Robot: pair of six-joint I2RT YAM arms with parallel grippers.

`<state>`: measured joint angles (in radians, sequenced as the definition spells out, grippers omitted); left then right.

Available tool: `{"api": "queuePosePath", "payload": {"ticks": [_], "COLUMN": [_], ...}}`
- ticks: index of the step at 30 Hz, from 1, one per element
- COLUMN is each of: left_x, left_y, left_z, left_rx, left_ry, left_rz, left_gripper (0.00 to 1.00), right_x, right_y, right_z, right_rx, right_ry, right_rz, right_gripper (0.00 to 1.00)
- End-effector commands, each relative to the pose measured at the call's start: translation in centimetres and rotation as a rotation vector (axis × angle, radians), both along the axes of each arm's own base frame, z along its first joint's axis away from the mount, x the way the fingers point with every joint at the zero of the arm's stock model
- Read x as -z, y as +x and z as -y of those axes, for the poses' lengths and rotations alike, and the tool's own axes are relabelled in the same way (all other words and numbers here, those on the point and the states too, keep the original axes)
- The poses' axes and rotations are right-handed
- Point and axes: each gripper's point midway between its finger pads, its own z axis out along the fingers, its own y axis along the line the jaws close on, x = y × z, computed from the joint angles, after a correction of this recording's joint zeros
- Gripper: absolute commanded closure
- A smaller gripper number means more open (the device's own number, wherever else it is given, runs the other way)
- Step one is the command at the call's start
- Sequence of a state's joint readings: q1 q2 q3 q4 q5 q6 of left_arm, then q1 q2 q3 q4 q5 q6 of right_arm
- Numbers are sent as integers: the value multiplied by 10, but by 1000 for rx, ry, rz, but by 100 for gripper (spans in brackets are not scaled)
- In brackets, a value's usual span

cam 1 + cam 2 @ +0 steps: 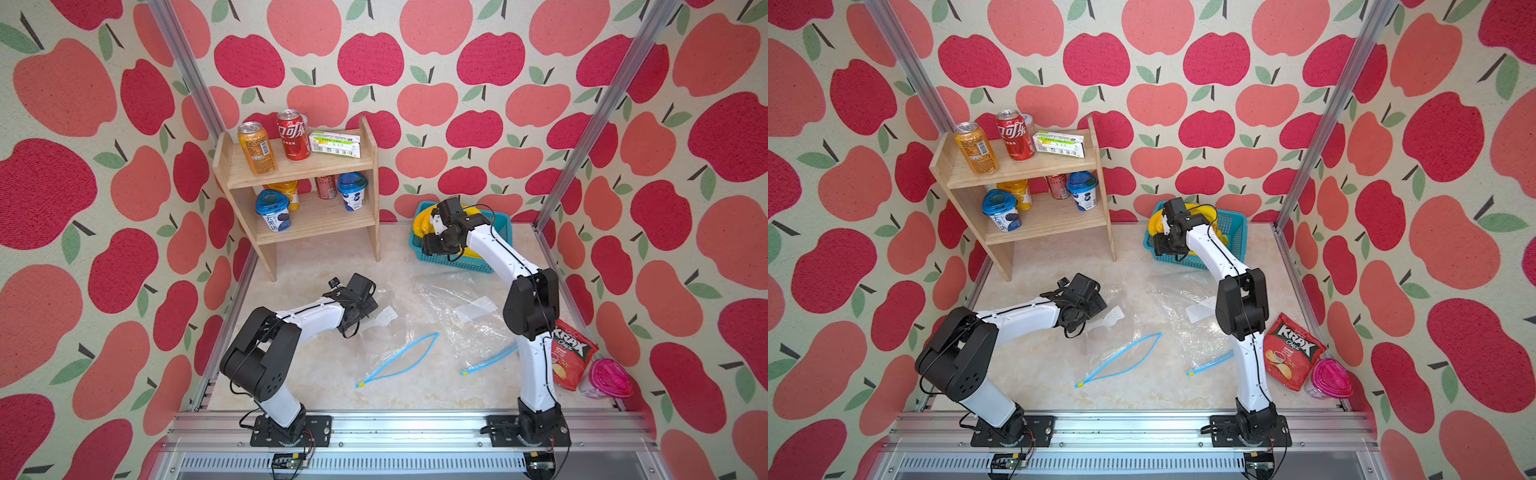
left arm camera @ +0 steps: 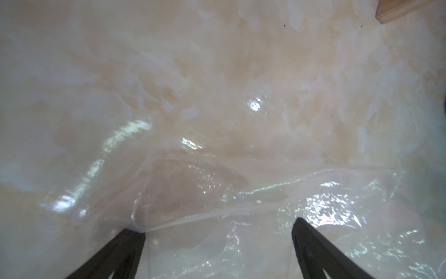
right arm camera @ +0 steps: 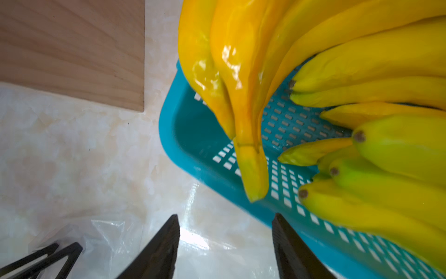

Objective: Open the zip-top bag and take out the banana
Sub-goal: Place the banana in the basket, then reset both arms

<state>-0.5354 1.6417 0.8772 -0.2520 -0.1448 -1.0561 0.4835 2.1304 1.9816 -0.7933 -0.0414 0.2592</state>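
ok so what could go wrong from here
1. The banana bunch sticks its stem out over the rim of the teal basket; with the right gripper open close by, a brush could tip it out.
2. The left gripper is open with the zip-top bag film at its fingertips; the film might snag and drag.

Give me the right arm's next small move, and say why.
Probably lift the right gripper clear of the teal basket: its jaws stand apart and empty, the bananas already lie in the basket, and the zip-top bag lies open and flat.
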Motion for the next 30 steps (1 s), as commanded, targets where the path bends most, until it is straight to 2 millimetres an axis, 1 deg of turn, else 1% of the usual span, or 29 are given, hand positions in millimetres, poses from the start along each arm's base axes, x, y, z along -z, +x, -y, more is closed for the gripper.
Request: {"api": "queuePosePath", "payload": {"ticks": [1,3,5,6,9,11,12,13,14,15,17,18,19,20,22,24,28,29,30], "left_x": [15,13,10,8,3,-5,-11,-19,-26,-35,-55,-67,-78,-88,-110,-124,-141,-146,-143], "left_y": [-13,-8,-5,-3,-7,-13,-18,-21,-23,-25,-29,-31,-32,-35,-35,-30,-14,-12,-10], "left_z": [-5,-4,0,2,9,6,2,-2,-5,-8,-15,-19,-25,-32,-51,-68,-104,-111,-121], "left_rx": [18,16,20,25,39,35,25,22,24,41,73,95,120,134,166,220,279,274,277], "left_ry": [29,13,0,-6,-1,38,64,84,98,115,162,199,247,298,417,503,600,604,604], "left_rz": [-89,-86,-79,-76,-79,-82,-81,-71,-54,-29,3,26,58,84,164,238,378,422,445], "left_gripper": [3,2,2,3,3,2,3,2,2,2,2,3,3,3,3,3,3,3,2], "right_x": [-73,-89,-99,-100,-101,-101,-106,-95,-102,-104,-97,-95,-85,-82,-64,-41,6,16,25], "right_y": [-23,-34,-45,-51,-64,-71,-75,-82,-84,-86,-90,-91,-92,-93,-94,-94,-96,-98,-100], "right_z": [-6,3,12,18,41,56,63,72,78,89,110,124,140,150,182,202,228,231,234], "right_rx": [-29,-34,-40,-47,-26,-8,-6,-6,6,25,54,78,102,117,190,240,316,325,337], "right_ry": [53,42,31,18,-27,-54,-55,-75,-65,-58,-43,-36,-45,-45,-61,-51,-89,-94,-92], "right_rz": [203,275,323,348,445,525,583,602,656,695,744,774,788,816,828,811,803,802,810], "right_gripper": [23,10,2,0,0,0,0,0,0,0,0,0,0,0,0,0,0,0,0]}}
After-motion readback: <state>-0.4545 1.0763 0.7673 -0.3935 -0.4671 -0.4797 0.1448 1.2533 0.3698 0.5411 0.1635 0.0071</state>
